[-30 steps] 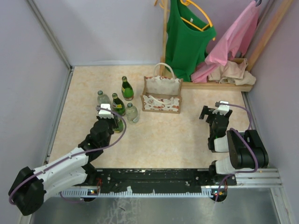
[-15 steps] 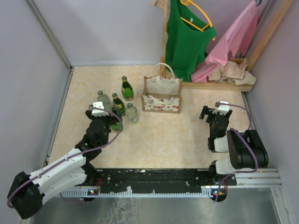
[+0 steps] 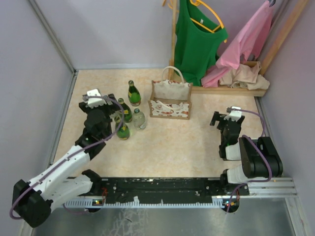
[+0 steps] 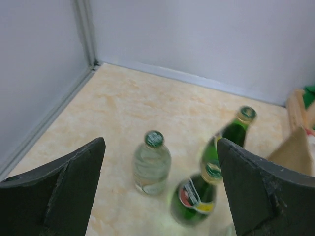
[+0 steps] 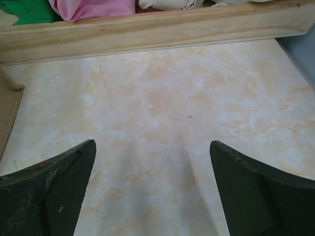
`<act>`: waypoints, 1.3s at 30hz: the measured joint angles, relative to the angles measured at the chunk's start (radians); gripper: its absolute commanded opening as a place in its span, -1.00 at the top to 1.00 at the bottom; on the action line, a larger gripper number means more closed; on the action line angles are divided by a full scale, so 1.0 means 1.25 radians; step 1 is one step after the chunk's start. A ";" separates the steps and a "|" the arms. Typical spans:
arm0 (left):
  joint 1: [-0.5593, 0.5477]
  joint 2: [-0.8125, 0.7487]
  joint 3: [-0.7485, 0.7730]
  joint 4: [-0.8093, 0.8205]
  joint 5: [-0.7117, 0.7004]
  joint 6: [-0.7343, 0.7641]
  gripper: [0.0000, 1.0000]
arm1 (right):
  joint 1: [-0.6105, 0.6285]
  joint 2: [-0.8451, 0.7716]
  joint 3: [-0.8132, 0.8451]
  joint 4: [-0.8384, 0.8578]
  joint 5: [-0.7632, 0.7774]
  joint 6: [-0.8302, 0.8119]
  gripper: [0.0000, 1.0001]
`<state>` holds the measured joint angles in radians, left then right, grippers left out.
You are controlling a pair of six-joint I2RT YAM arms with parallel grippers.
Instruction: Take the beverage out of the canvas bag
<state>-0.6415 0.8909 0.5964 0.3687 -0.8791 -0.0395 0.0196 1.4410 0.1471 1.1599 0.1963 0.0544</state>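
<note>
Since a second ago the left gripper (image 3: 100,101) has let go of the green glass bottle with a yellow label (image 3: 122,131) and moved slightly up and to the left; its jaws now stand wide apart with nothing between them. That bottle stands upright on the beige marbled tabletop (image 3: 167,142), outside the small boxy cream canvas bag with white loop handles (image 3: 171,100), among four other bottles: two green (image 4: 235,132), two clear (image 4: 151,162). On the right, the right gripper (image 3: 227,118) rests low, well apart from the bag, fingers (image 5: 47,191) spread and empty
</note>
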 measured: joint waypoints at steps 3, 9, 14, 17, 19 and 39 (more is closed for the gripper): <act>0.121 0.025 0.055 -0.056 0.048 -0.036 -0.99 | 0.000 0.000 0.000 0.000 0.000 0.000 -0.98; 0.332 0.027 0.073 -0.111 0.090 -0.086 -1.00 | 0.000 0.000 0.000 0.000 0.000 0.000 -0.98; 0.490 0.010 0.047 -0.111 0.120 -0.120 -1.00 | 0.000 0.000 0.000 0.000 0.000 0.000 -0.98; 0.611 0.029 0.027 -0.112 0.158 -0.143 -1.00 | 0.000 0.000 0.000 0.000 0.000 0.000 -0.98; 0.685 0.071 0.027 -0.109 0.199 -0.156 -1.00 | 0.000 0.000 0.000 0.000 0.000 0.000 -0.98; 0.788 0.203 -0.186 0.205 0.460 -0.075 -1.00 | 0.000 0.000 0.000 0.000 0.000 0.000 -0.98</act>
<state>0.3439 1.1446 0.3645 0.6254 -0.3046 -0.1337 0.0196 1.4410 0.1471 1.1599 0.1959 0.0540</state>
